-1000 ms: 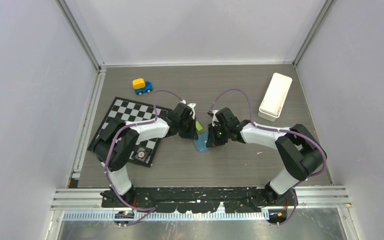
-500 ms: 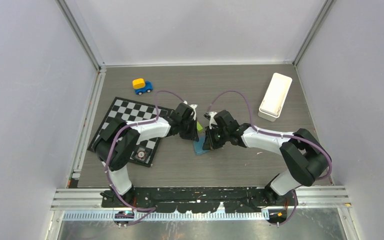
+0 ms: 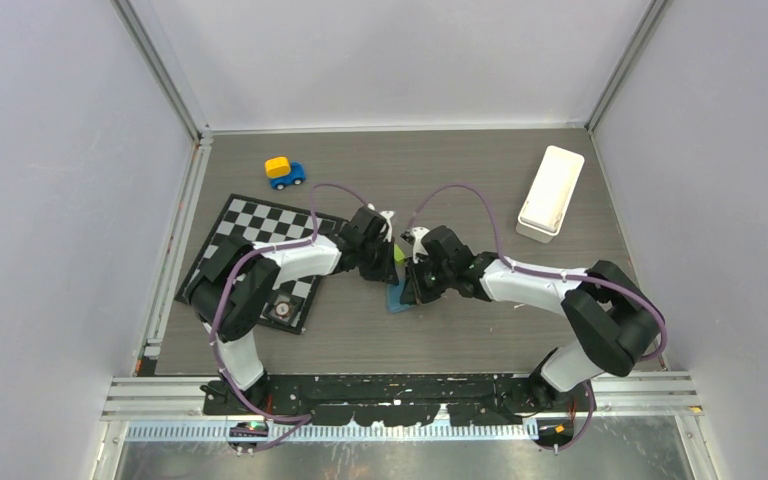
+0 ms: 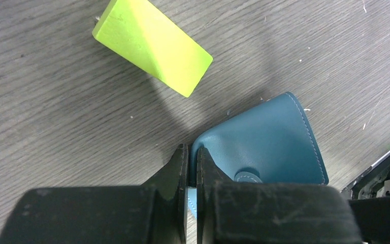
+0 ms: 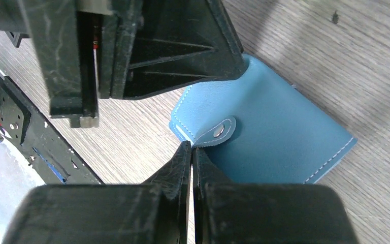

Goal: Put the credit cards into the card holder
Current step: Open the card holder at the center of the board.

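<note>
The card holder (image 3: 396, 298) is a teal-blue wallet lying folded shut on the table between my two grippers. In the left wrist view my left gripper (image 4: 192, 148) is shut on the near edge of the card holder (image 4: 269, 142), and a thin strip of blue shows between the jaws. In the right wrist view my right gripper (image 5: 191, 145) is shut, pinching the base of the snap tab (image 5: 218, 131) on the card holder (image 5: 289, 142). From above, the left gripper (image 3: 384, 272) and right gripper (image 3: 412, 290) meet over the wallet. No credit cards show in any view.
A lime-green block (image 4: 152, 46) lies just beyond the wallet; it also shows from above (image 3: 398, 254). A checkerboard mat (image 3: 260, 250) with a small dark object (image 3: 282, 308) lies left. A toy car (image 3: 283, 172) sits far left, and a long white tray (image 3: 550, 192) far right.
My right gripper has moved left and nearer over the wallet. The wallet has shifted slightly left and toward the near edge. The left gripper has barely moved.
</note>
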You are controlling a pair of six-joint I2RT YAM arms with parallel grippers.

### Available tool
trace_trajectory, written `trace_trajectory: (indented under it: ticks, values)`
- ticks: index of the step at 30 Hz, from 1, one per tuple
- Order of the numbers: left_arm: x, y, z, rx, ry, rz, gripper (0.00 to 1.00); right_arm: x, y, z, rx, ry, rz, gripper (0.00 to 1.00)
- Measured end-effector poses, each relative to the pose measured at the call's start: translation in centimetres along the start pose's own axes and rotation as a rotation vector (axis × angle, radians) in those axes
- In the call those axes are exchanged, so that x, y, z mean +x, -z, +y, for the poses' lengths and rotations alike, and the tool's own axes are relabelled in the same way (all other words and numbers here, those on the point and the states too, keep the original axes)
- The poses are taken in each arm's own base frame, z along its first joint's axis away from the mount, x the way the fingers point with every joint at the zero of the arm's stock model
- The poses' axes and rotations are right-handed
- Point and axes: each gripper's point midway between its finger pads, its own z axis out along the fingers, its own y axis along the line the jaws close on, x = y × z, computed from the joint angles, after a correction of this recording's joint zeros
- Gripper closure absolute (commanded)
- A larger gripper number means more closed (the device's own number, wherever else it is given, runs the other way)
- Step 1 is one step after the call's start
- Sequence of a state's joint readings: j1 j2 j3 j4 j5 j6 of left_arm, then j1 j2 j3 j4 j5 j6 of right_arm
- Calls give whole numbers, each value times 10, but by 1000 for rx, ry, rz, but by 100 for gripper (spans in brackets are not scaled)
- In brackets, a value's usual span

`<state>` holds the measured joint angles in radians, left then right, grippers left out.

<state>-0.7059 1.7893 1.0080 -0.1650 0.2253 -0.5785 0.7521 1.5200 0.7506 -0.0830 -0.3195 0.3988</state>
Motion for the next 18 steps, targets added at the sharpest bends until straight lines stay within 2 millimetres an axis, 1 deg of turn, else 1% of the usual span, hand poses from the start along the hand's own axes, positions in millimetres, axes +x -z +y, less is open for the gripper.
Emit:
trace_trajectory:
  ticks: [3, 6, 8, 11, 13, 15, 18]
  values:
    - [2, 0, 0, 1, 10, 3, 100, 2, 1, 4, -1, 12, -2, 100]
    - [2, -1, 0, 5, 20, 1, 100, 6, 3, 17, -29, 38, 1, 100]
    - [3, -2, -1, 9, 24, 1, 100, 4, 5, 23, -40, 51, -12, 100]
    - [4, -2, -1, 15, 36, -5, 100, 0, 9, 23, -29, 49, -36, 99]
    - [4, -1, -1, 16, 38, -12, 100, 0, 12, 22, -18, 43, -52, 93]
    - [5, 0, -1, 19, 39, -17, 100, 2, 17, 18, 1, 35, -70, 82]
    - [6, 1, 0, 16, 39, -28, 100, 4, 26, 15, 31, 13, -99, 60]
